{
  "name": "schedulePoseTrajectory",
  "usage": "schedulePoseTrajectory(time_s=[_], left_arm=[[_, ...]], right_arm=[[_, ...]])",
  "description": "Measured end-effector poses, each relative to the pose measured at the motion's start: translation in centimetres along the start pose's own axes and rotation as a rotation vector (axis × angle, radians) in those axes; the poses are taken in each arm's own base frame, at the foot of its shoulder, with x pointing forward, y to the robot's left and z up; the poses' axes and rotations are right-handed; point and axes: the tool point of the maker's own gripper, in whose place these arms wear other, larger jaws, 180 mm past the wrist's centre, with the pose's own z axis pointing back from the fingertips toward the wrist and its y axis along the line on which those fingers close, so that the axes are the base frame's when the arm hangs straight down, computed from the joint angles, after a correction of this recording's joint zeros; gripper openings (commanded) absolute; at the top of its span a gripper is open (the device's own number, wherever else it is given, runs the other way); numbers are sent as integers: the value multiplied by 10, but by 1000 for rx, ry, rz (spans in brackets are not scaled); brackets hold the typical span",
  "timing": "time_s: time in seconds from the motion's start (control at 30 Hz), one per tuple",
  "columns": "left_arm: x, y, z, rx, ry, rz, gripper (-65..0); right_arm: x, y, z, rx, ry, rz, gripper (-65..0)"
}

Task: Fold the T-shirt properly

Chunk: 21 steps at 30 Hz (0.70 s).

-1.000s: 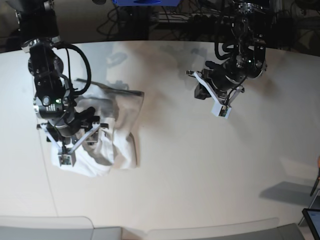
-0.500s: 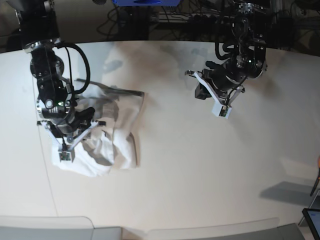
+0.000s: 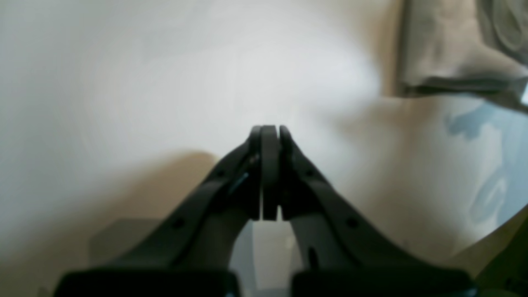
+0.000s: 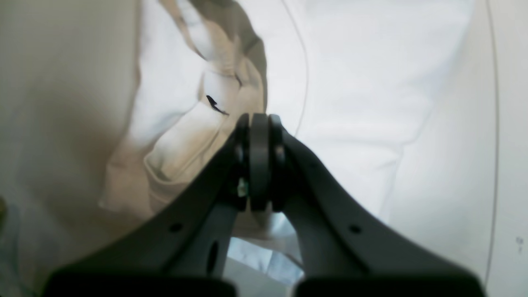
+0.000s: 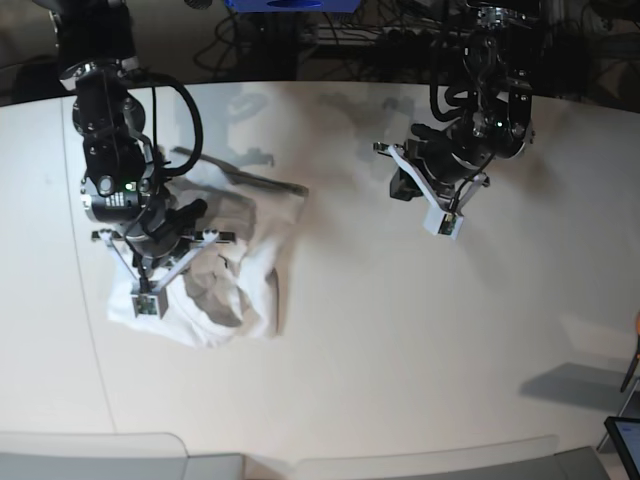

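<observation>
Crumpled white cotton T-shirt (image 5: 225,255) lies left of frame under right claw (image 5: 146,303), clenched, apparently pinching fabric; left claw (image 5: 445,222) clenched empty, well apart

A smooth off-white desk (image 5: 400,330) is being shown across most of the base view, its curved far edge being traced along the top of the frame. Dark cables (image 5: 350,40) are being seen bundled behind that edge at the upper middle, beside a blue object (image 5: 288,5) being cut off by the top border. Grey chair backs (image 5: 120,455) are being shown along the bottom edge. A dark shadow (image 5: 575,385) is being cast on the desk at the lower right, and the corner of a dark screen (image 5: 625,440) is being glimpsed in the bottom right corner.
</observation>
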Motion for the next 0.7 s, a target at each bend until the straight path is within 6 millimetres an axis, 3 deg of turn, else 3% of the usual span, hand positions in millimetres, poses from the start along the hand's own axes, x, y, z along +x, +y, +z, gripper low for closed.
schedulePoseTrajectory(time_s=[0.13,0.23,0.4,0.7], left_arm=[[0,0,0,1,-1,-1,-650],[1,1,-1,0,-2,2,-650],[-16,7,-21,1,72,32,-650],[21,-11,-41,-51,16,25,-650]], right_arm=[[1,4,1,15,9,-4,-641],[14,14,3,71,-10,-17,-641],[28,25,8,135,-33,-38,-641],[27,43,10,217,-25,-67,-641]])
